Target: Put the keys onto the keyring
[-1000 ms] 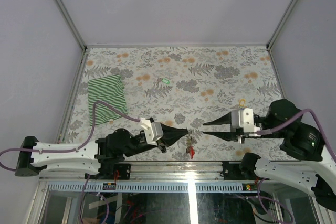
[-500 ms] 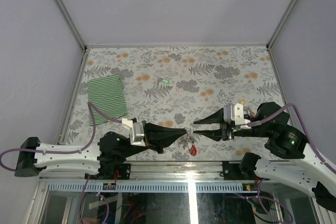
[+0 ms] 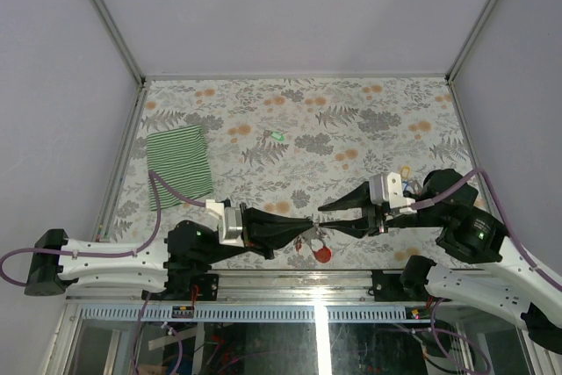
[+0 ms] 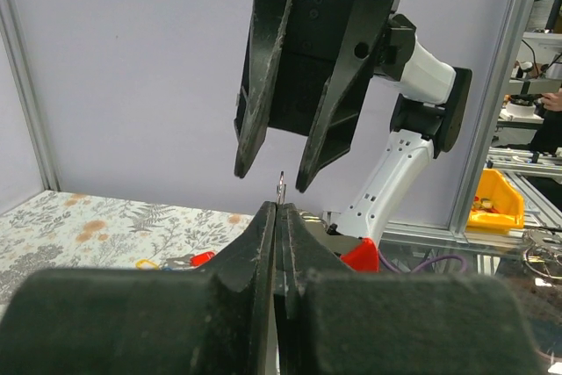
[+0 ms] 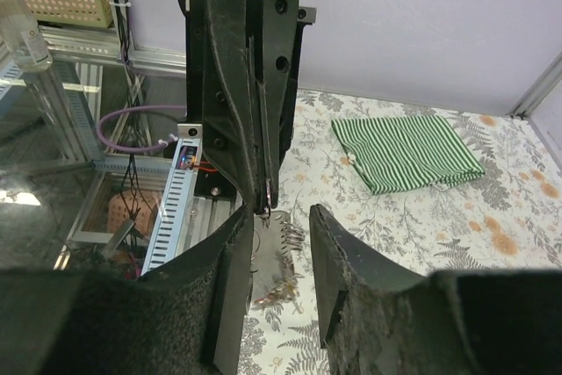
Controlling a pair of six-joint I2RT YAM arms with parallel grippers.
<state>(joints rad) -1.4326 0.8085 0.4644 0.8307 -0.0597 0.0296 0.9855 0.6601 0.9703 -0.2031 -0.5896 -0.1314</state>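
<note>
Left gripper [image 3: 309,225] clamps the keyring [image 3: 322,254] over the table's [image 3: 263,111] near edge, right gripper [image 3: 322,219] agape beside; hanging keys [image 5: 279,261] show from both wrists.

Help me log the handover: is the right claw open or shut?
Open. In its wrist view the right claw shows fingers apart, the keyring hanging in the gap from the shut left claw.
</note>
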